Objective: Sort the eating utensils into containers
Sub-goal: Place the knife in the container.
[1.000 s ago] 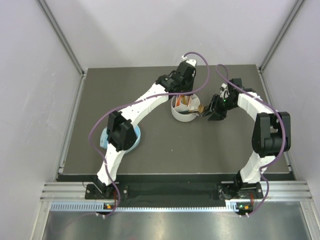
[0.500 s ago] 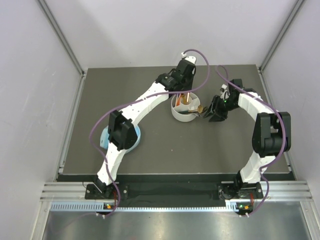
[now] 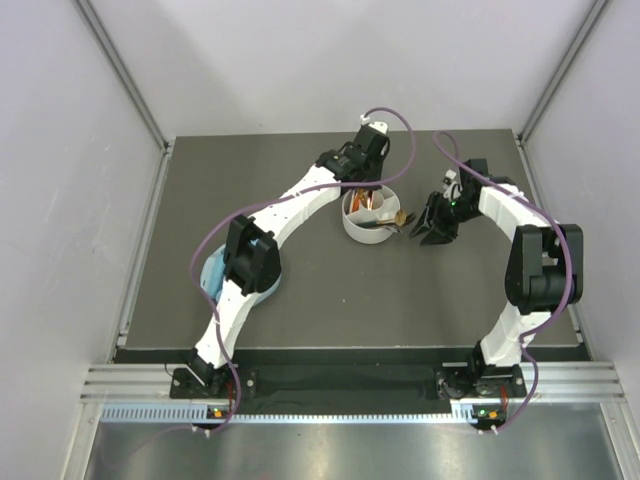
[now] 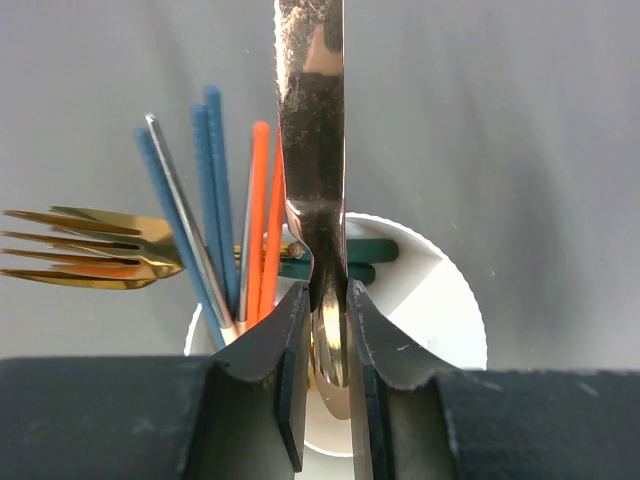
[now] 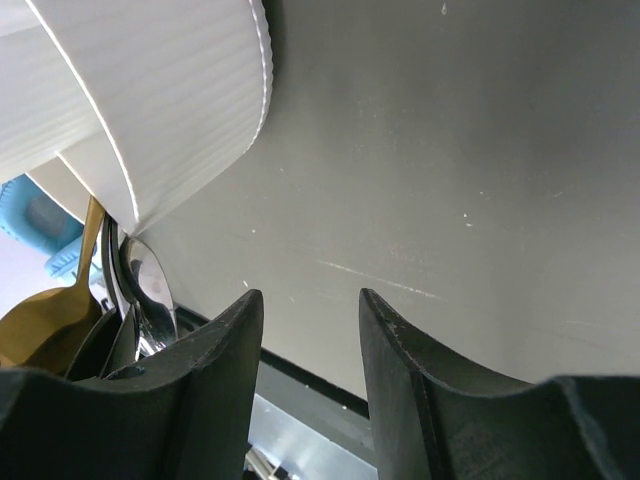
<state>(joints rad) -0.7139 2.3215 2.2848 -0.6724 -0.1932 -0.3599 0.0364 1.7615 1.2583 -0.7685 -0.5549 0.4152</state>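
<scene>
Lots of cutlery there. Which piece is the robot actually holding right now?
The shiny copper-coloured piece, pinched between the left gripper's fingers over the white holder. The gold fork, orange chopsticks and blue chopsticks just lean in the holder, ungripped.

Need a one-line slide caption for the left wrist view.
Left gripper clamps a bronze utensil over the white divided holder, beside orange chopsticks, blue chopsticks and a gold fork.

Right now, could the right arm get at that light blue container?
Probably not: the container lies at the left, partly under the left arm, which crosses the way; the right gripper is beside the white holder.
</scene>
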